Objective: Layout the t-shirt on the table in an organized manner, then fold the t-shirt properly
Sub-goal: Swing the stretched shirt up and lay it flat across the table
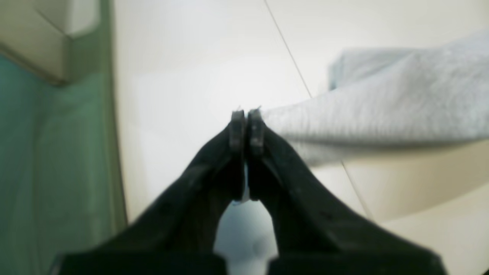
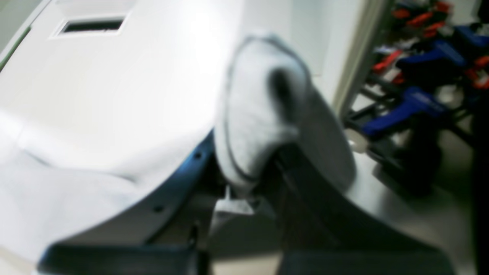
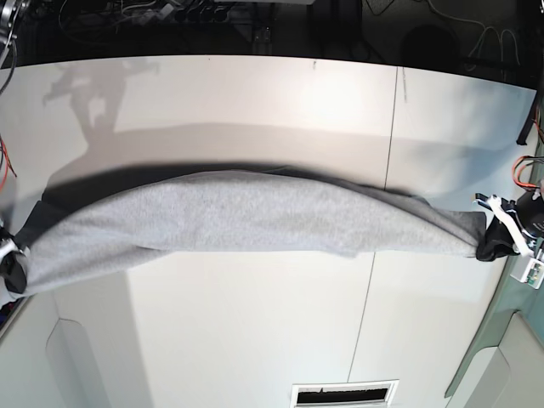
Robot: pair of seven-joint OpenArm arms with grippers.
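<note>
A wide white tabletop (image 3: 255, 340) with a thin dark seam fills the room's foreground. Above it hangs the light heather-grey cotton t-shirt (image 3: 255, 217), stretched side to side between both arms. The left end effector (image 1: 246, 122) is clenched on one end, the right end effector (image 3: 12, 265) on the other. Its long axis runs from end effector to end effector.

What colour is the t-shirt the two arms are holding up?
Light heather grey; the t-shirt shows no print on the visible side. The base view shows it best.
</note>
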